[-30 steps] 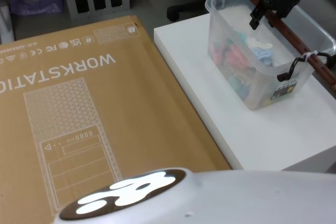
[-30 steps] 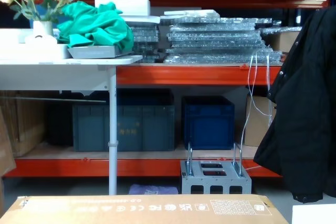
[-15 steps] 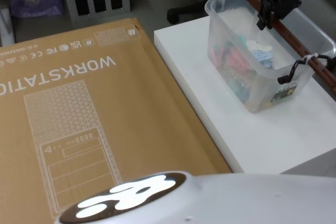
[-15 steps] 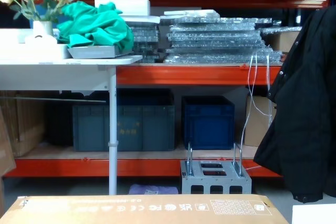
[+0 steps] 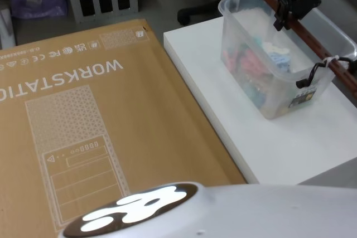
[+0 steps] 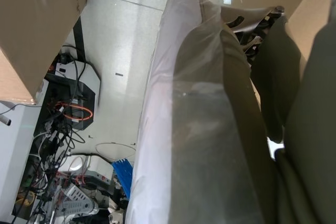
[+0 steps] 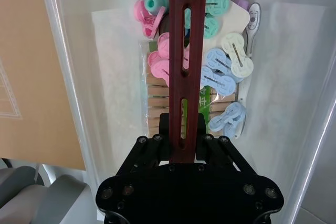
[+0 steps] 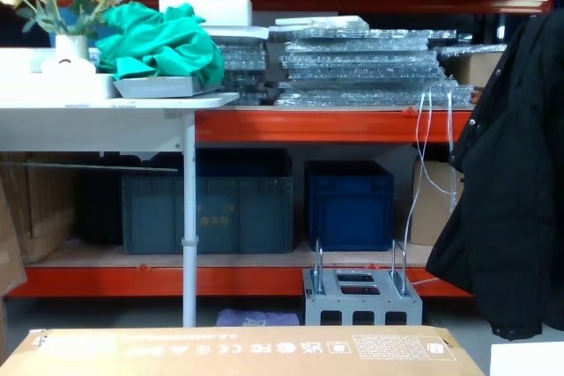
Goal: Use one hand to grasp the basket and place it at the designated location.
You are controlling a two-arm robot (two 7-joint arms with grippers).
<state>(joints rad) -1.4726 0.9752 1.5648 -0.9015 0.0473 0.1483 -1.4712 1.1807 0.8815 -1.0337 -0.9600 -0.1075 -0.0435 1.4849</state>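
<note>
The basket (image 5: pixel 262 76), a translucent whitish tub, stands on the white table (image 5: pixel 279 143) at the right. Its reddish-brown bar handle (image 5: pixel 312 43) is raised over the opening. My right gripper (image 5: pixel 285 14) is shut on that handle near its middle. In the right wrist view the black fingers (image 7: pixel 157 142) clamp the slotted handle (image 7: pixel 188 35) from both sides, above pink, green and blue clips (image 7: pixel 220 72) and wooden pegs lying in the basket (image 7: pixel 68 77). My left arm hangs parked low beside my body, its wrist camera facing the floor.
A large brown cardboard box (image 5: pixel 83 115) lies flat to the left of the table, touching its edge. Beyond it in the chest view stand dark blue crates (image 8: pixel 348 204) under orange shelving, a grey metal block (image 8: pixel 361 297) and a hanging black jacket (image 8: pixel 511 191).
My right gripper has closed on the handle. The basket has hardly moved on the table.
</note>
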